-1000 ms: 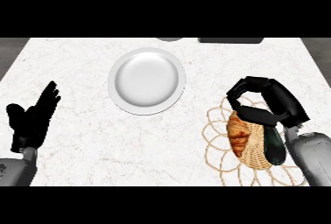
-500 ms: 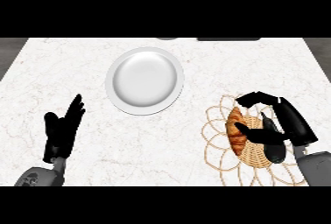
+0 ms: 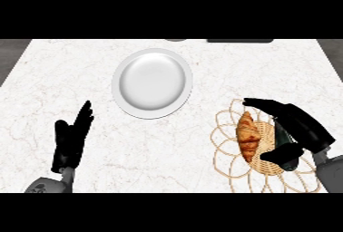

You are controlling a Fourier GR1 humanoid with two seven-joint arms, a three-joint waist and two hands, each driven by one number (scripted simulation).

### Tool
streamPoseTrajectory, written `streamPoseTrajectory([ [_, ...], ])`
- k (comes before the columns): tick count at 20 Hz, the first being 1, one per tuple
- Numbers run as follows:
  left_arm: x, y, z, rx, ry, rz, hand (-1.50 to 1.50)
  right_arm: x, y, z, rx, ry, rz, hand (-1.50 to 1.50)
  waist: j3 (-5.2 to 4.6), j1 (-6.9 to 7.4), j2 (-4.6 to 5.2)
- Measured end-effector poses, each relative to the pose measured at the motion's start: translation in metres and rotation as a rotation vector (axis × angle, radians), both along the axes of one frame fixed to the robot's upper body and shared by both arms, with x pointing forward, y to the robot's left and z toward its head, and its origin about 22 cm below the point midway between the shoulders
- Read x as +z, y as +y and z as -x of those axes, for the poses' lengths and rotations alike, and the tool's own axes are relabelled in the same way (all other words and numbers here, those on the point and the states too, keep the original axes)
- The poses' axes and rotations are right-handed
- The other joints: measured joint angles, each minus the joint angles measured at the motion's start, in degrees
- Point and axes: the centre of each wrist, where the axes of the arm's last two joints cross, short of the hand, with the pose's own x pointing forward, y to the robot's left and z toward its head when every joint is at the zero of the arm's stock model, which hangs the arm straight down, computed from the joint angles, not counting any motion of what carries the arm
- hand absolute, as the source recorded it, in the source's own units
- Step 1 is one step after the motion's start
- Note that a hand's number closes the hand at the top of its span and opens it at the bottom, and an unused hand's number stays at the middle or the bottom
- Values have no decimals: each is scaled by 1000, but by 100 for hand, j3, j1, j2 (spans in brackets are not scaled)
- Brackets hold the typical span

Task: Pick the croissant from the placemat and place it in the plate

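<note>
At the near right corner of the white marble counter [image 3: 80, 68] you will find the round woven wicker placemat [image 3: 263, 136] with its looped border. The golden-brown, crescent-shaped croissant [image 3: 247, 136] lies on the left part of the mat's woven centre, its long axis running from the far side to the near side. Note that the croissant rests flat on the placemat and is not lifted. The black right hand [image 3: 301, 127] enters from the counter's right near edge and hangs over the right half of the mat. Its fingers [image 3: 264, 105] are arched wide and reach leftward to a position just beyond the croissant's far tip. Its thumb [image 3: 282, 154] lies just beside the croissant's near half, on the right. The hand is spread in a cupped shape and is not closed round the pastry; you cannot tell from this view whether any fingertip touches it. The white round ceramic plate [image 3: 153, 84] stands near the middle of the counter's far edge, well apart from the placemat, and holds nothing. The black left hand [image 3: 70, 142] rests near the counter's near left corner, fingers straight and pointing toward the far edge.
</note>
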Motion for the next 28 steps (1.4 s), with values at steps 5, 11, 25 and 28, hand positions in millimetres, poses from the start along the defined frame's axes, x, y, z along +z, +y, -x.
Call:
streamPoseTrajectory([
  [5,5,-9,-4,-9,-5,0,0,27,19,-16,15,24,240,-150,-2,27,9],
  [11,3,-6,-4,0,1,-3,0,44,49,-24,36,189,461,-150,-5,21,9],
  [25,3,-9,2,4,-1,5,0,25,71,-42,27,377,623,-150,5,-14,14],
  [28,0,-5,7,7,-3,2,0,18,76,-41,34,390,629,-150,4,-11,13],
])
